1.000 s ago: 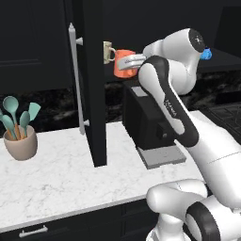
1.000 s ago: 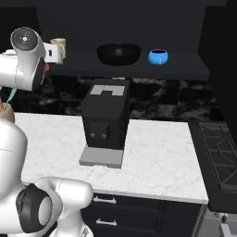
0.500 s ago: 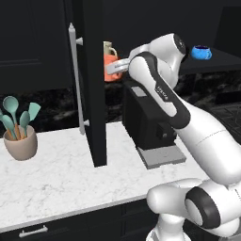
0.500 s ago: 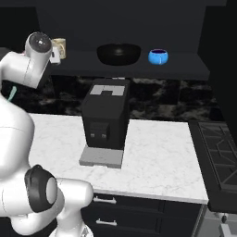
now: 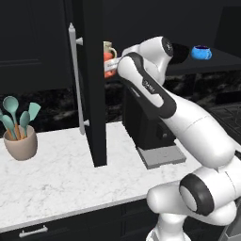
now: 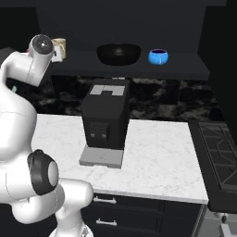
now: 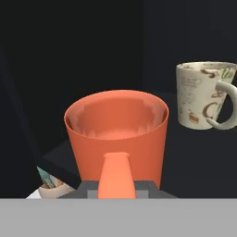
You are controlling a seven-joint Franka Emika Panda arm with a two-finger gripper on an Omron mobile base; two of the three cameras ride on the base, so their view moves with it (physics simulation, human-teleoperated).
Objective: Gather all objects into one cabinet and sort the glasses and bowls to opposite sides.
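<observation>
- Your pincer (image 7: pixel 116 185) is clenched on the handle of the orange mug (image 7: pixel 116 134), and it's now up at the cabinet shelf (image 6: pixel 139 65), right next to the cream mug (image 7: pixel 200 95).
- What changed: a second ago the arm was carrying the orange mug further out from the cabinet door (image 5: pixel 92 84). Now it has swung in toward the door, so in the left base view the orange mug (image 5: pixel 108 59) is mostly tucked behind the door edge, just below the cream mug (image 5: pixel 109 48).
- Hand view shows the orange mug upright with the cream mug just beside it, apart and not touching. Can't tell if the orange mug's base is actually down on the shelf yet, since the bottom is hidden.
- Nothing else moved. The black bowl (image 6: pixel 118 53) sits mid-shelf, further from the cream mug (image 6: pixel 59 47), and the blue mug (image 6: pixel 158 56) is past the bowl on its far side.
- What I reckon that means: you're at the drop-off for mug number two on the cream mug's end. Next is setting it down and letting go without nudging the cream mug.
- After that, the blue mug looks like the leftover job: it's on the wrong side of the bowl, so mugs and bowl aren't on opposite sides yet.
</observation>
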